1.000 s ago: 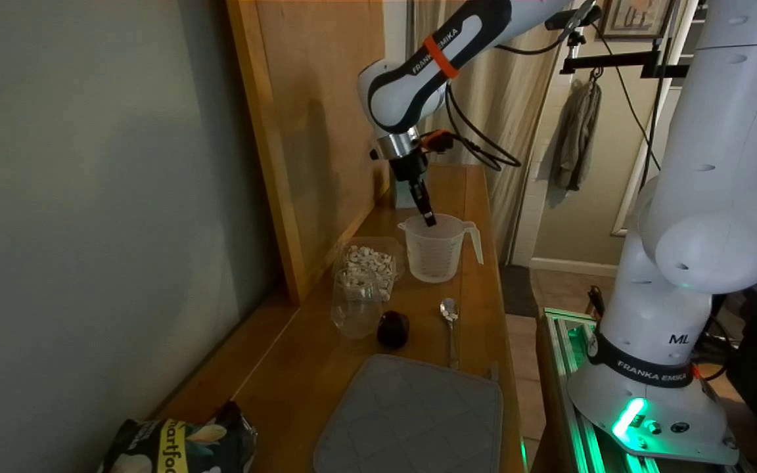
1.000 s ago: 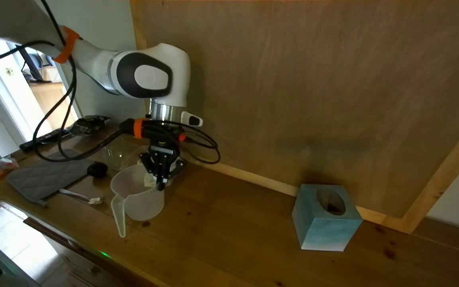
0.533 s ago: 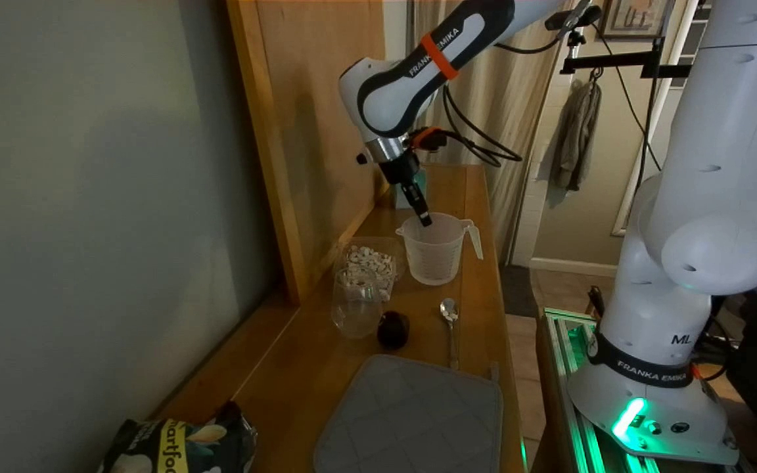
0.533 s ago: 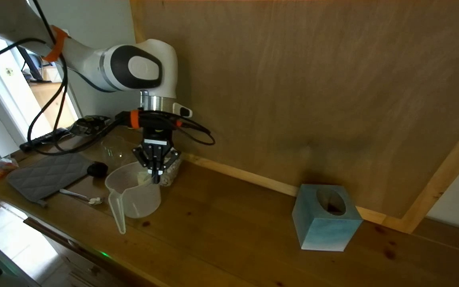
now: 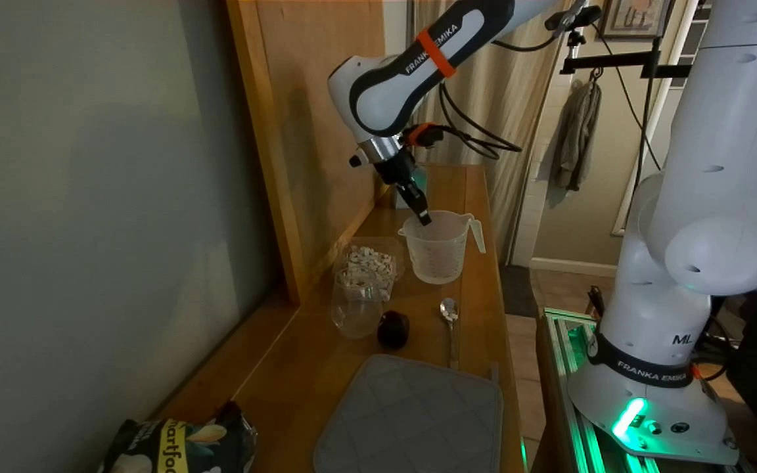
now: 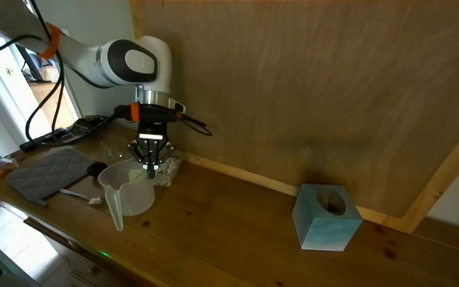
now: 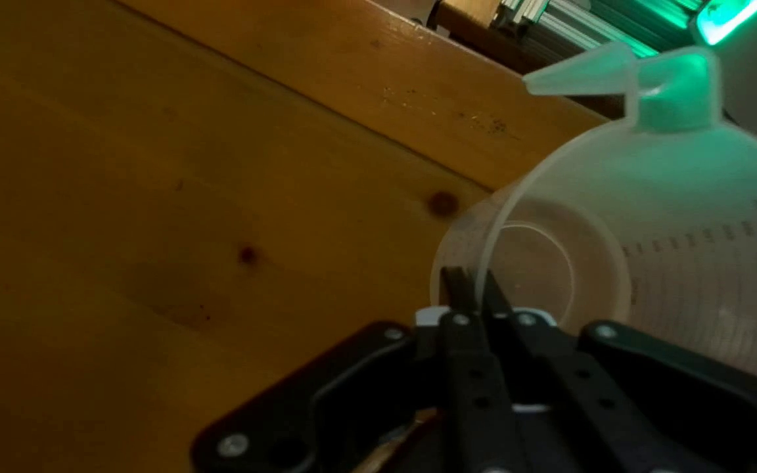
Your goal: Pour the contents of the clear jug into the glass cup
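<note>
The clear jug (image 5: pixel 436 261) is a milky plastic measuring jug, slightly tilted, with its handle toward the counter's front edge; it also shows in an exterior view (image 6: pixel 134 201). My gripper (image 5: pixel 425 220) is shut on the jug's rim on the side away from the handle. In the wrist view the fingertips (image 7: pixel 476 286) pinch the rim, one inside and one outside, and the jug (image 7: pixel 687 177) shows its bare-looking bottom. I cannot tell whether its base touches the counter. The glass cup (image 5: pixel 355 318) stands upright near the wall and is faint in an exterior view (image 6: pixel 114 149).
A clear container (image 5: pixel 388 244) of white pieces stands beside the jug, behind the cup. A dark round object (image 5: pixel 393 330), a spoon (image 5: pixel 451 322) and a grey quilted pad (image 5: pixel 411 414) lie nearer. A snack bag (image 5: pixel 178 443) and a blue tissue box (image 6: pixel 327 223) also stand there.
The arm and the jug have shifted left and slightly up in an exterior view. The jug's handle end has risen, so the jug tilts a little. The gripper stays on the rim.
</note>
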